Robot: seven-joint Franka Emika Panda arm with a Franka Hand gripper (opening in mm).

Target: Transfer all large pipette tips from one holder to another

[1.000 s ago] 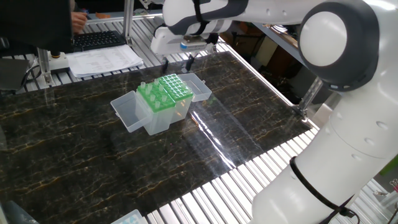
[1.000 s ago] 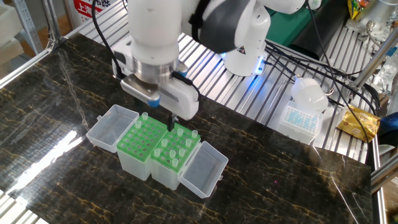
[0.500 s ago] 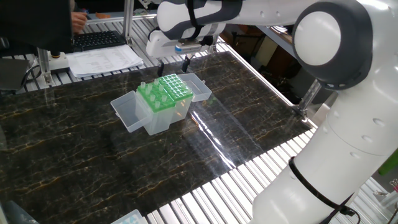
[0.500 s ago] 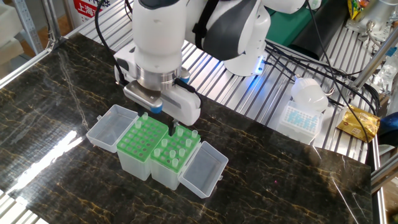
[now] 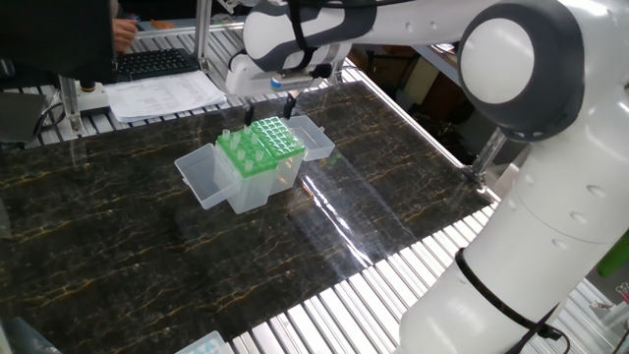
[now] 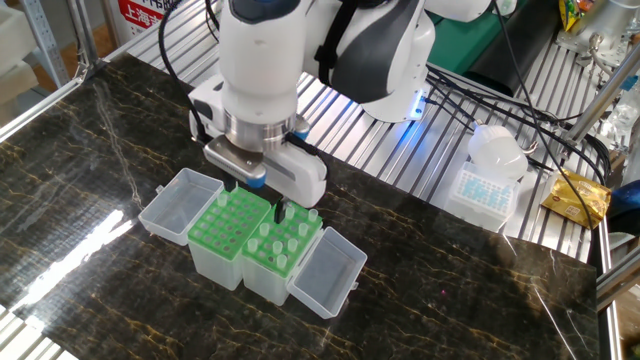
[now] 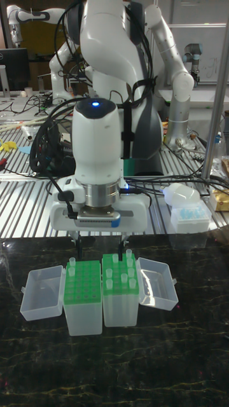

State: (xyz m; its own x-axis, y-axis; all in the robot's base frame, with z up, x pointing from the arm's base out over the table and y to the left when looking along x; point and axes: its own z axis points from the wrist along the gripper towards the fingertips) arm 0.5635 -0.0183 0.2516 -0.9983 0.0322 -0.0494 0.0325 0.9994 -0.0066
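Two open-lidded tip boxes side by side mid-worktop, one green rack (image 6: 229, 220) holding two tips, the other (image 6: 282, 238) holding most large pipette tips (image 6: 267, 230), gripper (image 7: 100, 244) fingers spread apart above, empty.

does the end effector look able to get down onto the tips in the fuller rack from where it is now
Probably yes. The end effector hangs open just above the two racks, and the large pipette tips stand upright with collars exposed. Both hinged lids lie folded outward, so nothing shows in the way.
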